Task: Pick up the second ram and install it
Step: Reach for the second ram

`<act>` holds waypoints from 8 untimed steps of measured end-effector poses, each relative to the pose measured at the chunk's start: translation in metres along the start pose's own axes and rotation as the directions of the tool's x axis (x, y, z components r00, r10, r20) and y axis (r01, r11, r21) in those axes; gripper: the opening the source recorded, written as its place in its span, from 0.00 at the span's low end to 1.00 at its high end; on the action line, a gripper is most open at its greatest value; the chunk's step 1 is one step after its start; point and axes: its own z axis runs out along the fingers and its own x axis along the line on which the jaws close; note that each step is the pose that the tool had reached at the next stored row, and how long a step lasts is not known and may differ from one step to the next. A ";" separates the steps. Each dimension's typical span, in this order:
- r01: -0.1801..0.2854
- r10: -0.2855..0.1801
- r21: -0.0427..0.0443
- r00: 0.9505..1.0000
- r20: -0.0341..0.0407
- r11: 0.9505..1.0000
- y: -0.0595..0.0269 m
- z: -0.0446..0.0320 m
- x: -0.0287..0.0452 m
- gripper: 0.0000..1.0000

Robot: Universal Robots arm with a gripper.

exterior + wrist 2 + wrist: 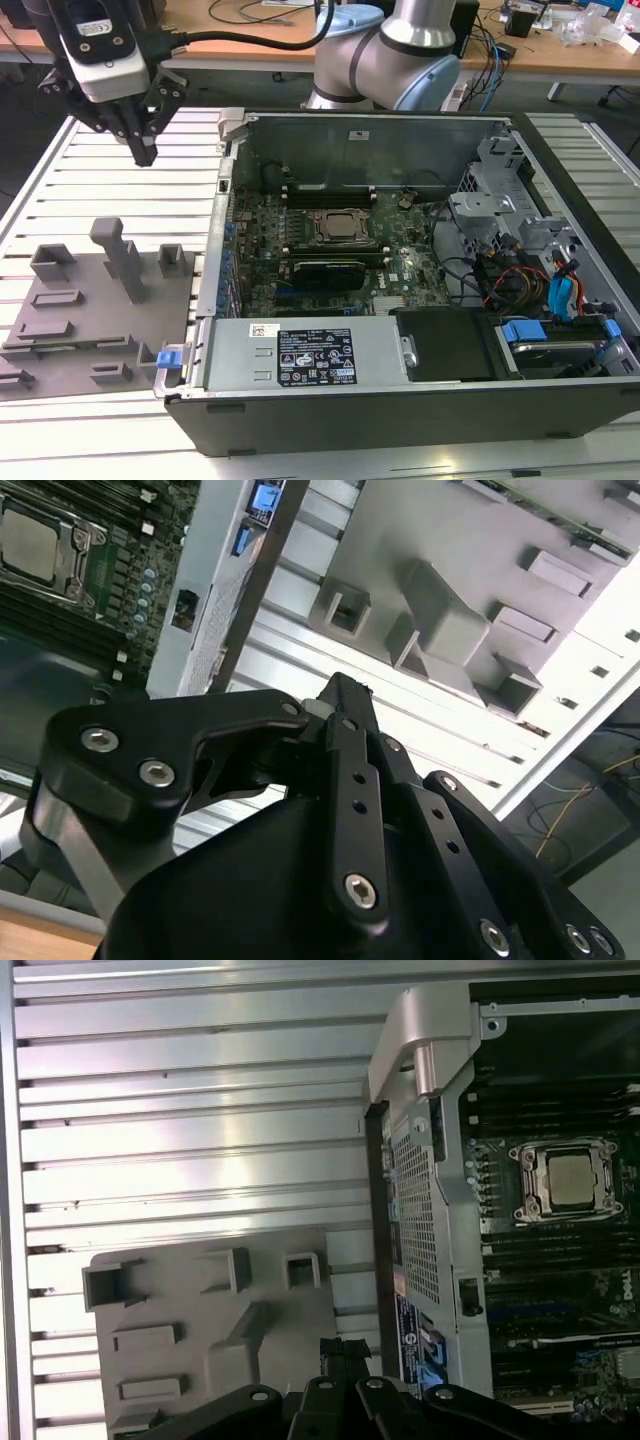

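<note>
My gripper hangs shut above the slatted metal table, at the exterior view's left, beside the open computer case. Its fingers meet with nothing between them in both wrist views. Below and in front of it lies the grey holder plate with upright blocks and slots, also in both wrist views. The second ram is hidden; I cannot pick it out on the plate or among the board's slots.
Inside the case sit the motherboard with its silver processor, a power supply, drive cages and cables. The case's side wall rises between plate and board. A cluttered desk runs behind.
</note>
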 end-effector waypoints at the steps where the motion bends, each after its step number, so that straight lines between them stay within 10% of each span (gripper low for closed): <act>1: 0.000 0.000 0.000 1.000 0.000 1.000 -0.0002 -0.0001 0.0030 0.11; 8: 0.000 0.000 0.000 1.000 0.000 1.000 -0.0015 -0.0003 0.0202 0.11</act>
